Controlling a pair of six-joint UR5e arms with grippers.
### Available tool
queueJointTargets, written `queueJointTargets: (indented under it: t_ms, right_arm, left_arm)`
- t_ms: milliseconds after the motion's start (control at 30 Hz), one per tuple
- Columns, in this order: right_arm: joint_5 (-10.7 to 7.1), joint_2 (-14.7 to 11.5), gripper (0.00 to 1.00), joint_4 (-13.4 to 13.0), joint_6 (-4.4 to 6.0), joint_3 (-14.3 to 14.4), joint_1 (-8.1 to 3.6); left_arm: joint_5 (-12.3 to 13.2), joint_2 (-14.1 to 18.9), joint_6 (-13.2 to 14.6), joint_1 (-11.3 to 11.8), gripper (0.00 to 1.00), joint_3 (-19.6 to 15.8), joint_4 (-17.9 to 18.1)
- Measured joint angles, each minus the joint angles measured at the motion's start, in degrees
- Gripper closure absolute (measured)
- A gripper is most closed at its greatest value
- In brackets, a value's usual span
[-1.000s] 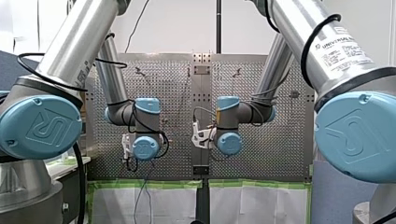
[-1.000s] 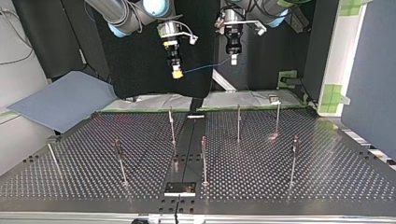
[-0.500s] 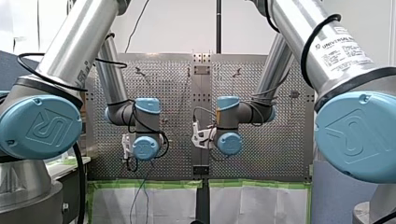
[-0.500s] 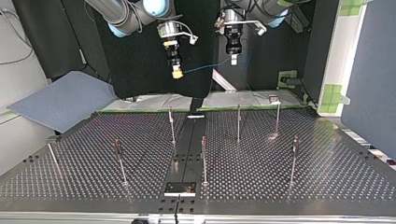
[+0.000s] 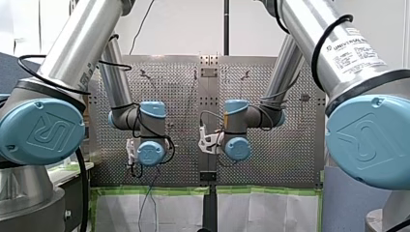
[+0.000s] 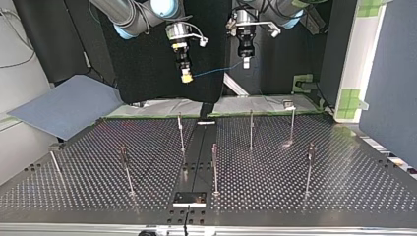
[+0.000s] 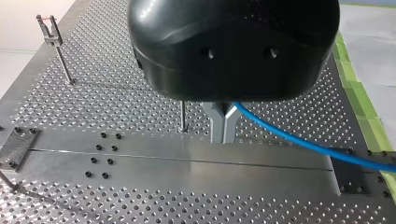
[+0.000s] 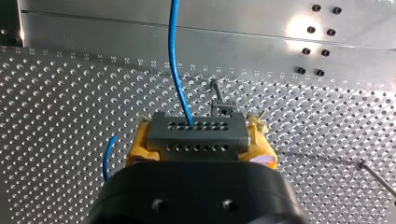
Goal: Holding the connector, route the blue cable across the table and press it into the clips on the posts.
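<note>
So, front view: both arms reach over the table (image 5: 183, 92), wrists side by side. The grippers are hidden under the wrists, so no read on fingers here. No cable on any post that I can see.

Top view: right gripper (image 6: 186, 77) w/ yellow pads is at the view's left, left gripper (image 6: 246, 63) near it on the right. Both hang high, by the table's far side in this view. One blue cable (image 6: 219, 70) spans btwn them in mid-air, well apart from all posts (image 6: 214, 167). Cnt: 7 posts, 2 grippers, 1 cable.

Left wrist view: metal fingers (image 7: 217, 130) are pinched narrow on the cable, which leaves sideways. 3 posts in sight, one w/ a clip (image 7: 49, 28) on top.

Right wrist view: the yellow pads clamp 1 grey connector (image 8: 196, 133). The cable exits it ahead, passing above a post. 2 posts here.

Judgement: step = carry phase, pre-routing, no clip filled yet. Nxt move prob. needs both arms to descend together, keep the span taut, line it over the first clip, then press down.
</note>
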Motion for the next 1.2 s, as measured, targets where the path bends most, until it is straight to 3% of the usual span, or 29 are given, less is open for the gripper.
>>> queueJointTargets:
  t_ms: [800, 1000, 1200]
  right_arm:
    - [0.01, 0.0, 1.0, 0.1, -0.03, 0.0, 0.08]
    - [0.0, 2.3, 1.0, 2.2, -0.24, -0.6, 1.7]
    - [0.0, 3.6, 1.0, 2.9, -0.26, -0.7, 2.08]
  left_arm:
    - [0.0, 0.0, 0.0, 0.0, 1.0, 0.0, 0.0]
    - [0.0, 0.0, 0.0, 0.0, 1.0, 0.0, 0.0]
    - [0.0, 0.0, 0.0, 0.0, 1.0, 0.0, 0.0]
